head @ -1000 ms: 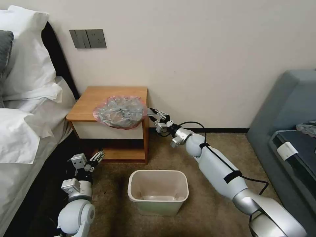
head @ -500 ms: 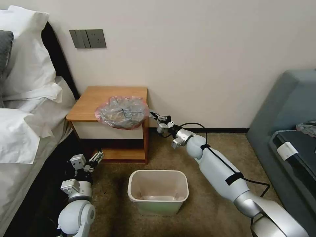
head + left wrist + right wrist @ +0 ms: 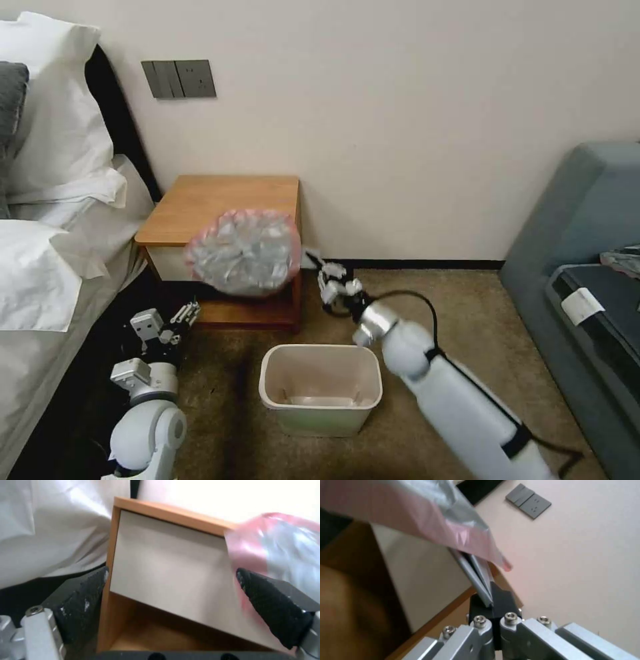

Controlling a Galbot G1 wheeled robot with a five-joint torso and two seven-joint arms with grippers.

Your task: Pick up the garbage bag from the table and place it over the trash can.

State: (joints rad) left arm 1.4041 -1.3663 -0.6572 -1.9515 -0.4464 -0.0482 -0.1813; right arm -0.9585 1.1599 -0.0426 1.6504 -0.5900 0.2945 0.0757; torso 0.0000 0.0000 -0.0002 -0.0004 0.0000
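Observation:
The garbage bag, crinkly grey plastic with a pinkish-red edge, hangs in the air in front of the table's white drawer, off the wooden top. My right gripper is shut on the bag's right side; in the right wrist view its fingers pinch the grey strips that stick out from under the pink rim of the bag. The table stands against the wall. The beige trash can sits on the carpet below and to the right of the bag. Low by the table's left side, my left gripper is open, its pads framing the drawer front, with the bag beside one pad.
A bed with white pillows runs along the left. A grey sofa stands at the right. Open carpet lies between the trash can and the sofa. A grey switch plate is on the wall.
My right gripper has drawn back and down, pulling the bag off the table top so that it now hangs before the drawer. The left arm shifted slightly.

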